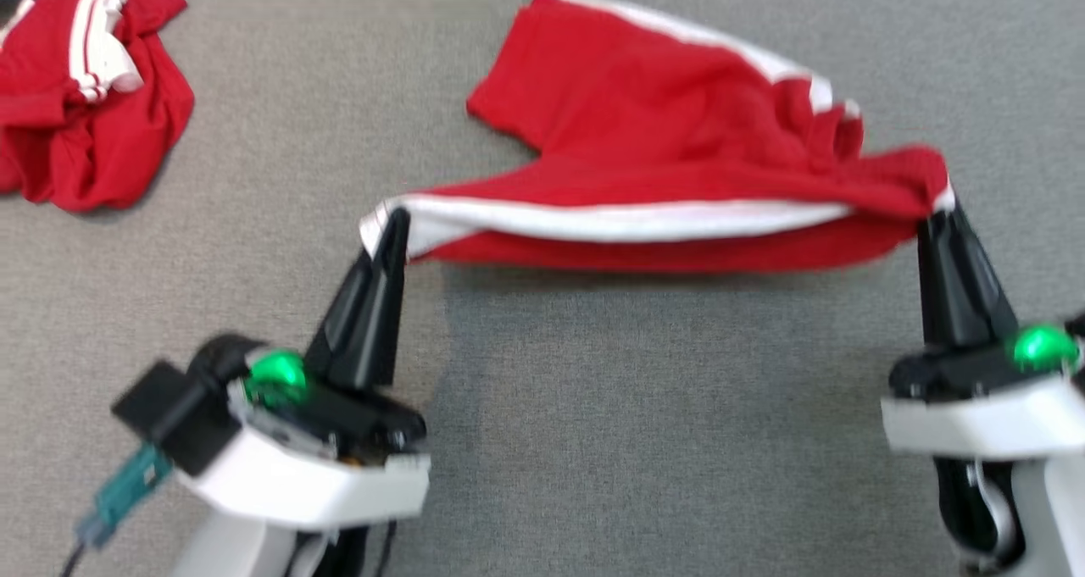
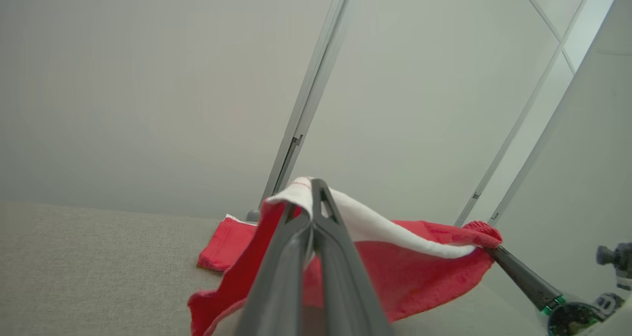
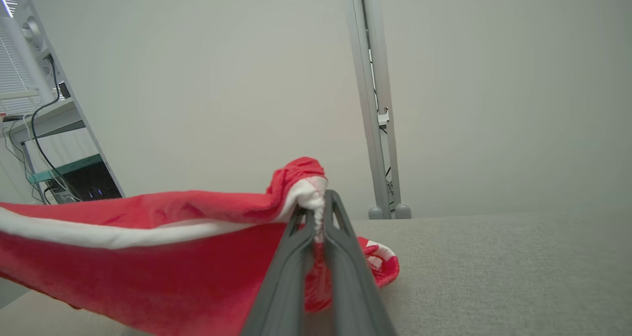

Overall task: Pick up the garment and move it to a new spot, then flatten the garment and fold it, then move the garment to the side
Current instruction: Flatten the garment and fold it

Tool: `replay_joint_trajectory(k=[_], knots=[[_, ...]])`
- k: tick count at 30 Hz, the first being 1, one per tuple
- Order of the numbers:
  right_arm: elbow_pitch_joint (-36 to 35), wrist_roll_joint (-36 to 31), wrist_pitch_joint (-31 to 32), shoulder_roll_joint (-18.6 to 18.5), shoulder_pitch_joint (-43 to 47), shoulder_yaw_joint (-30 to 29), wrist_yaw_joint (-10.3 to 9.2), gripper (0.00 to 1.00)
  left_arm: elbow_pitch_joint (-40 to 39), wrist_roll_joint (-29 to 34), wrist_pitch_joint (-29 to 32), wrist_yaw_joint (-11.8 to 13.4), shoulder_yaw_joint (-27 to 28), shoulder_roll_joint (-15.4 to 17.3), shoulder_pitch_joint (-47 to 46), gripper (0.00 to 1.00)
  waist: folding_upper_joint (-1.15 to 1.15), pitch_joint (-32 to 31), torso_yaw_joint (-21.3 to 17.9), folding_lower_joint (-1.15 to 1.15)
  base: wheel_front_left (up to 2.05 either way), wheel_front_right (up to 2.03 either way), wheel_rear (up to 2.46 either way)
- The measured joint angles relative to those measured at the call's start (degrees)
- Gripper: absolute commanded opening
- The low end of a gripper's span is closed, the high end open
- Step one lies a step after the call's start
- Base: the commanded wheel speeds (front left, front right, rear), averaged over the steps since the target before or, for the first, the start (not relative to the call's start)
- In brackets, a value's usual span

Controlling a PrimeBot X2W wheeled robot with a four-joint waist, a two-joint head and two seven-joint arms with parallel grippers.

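The left hand (image 1: 394, 221) and right hand (image 1: 937, 217) hang over the grey fabric-topped bench (image 1: 593, 407), each clamped tight on an end of the red white-striped cloth garment (image 1: 678, 119), near edge lifted taut, far part resting down. Flattening, I'd say; next, lay it smooth.

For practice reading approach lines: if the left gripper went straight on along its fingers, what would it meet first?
The left gripper grips the garment, so that cloth comes first; beyond it, probably the pale wall, depth unclear.
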Motion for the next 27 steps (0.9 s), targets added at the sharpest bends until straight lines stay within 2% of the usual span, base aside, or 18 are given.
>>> replay_joint_trajectory(k=[4,11,17,20,27], knots=[[-5.1,-0.1,0.0,2.2,9.3,-1.5,0.0,0.0,-4.9,2.2,0.0,0.9,-0.6,-0.5,7.4,0.0,0.0,-3.1,-0.2,0.0,0.0,0.0,0.0],[-10.8,-0.1,0.0,3.5,20.2,-1.2,0.0,0.0,-10.9,3.8,0.0,2.1,-0.1,0.5,15.0,0.0,0.0,-7.2,-1.0,0.0,0.0,0.0,0.0],[-14.3,1.8,0.6,4.1,24.2,-1.6,0.0,0.0,-15.7,4.2,1.4,3.6,-0.3,1.5,18.8,0.0,0.0,-8.1,-3.1,0.0,0.0,0.0,0.0],[-12.5,2.6,1.0,4.4,23.6,-1.4,0.0,0.0,-13.8,3.6,2.3,3.8,0.1,1.7,18.3,0.0,0.0,-7.6,-3.7,0.0,0.0,0.0,0.0],[-3.4,2.4,1.0,5.0,18.2,-0.7,0.0,0.0,-1.7,1.5,2.8,0.5,0.7,1.5,10.4,0.0,0.0,-5.6,-4.5,0.0,0.0,0.0,0.0]])
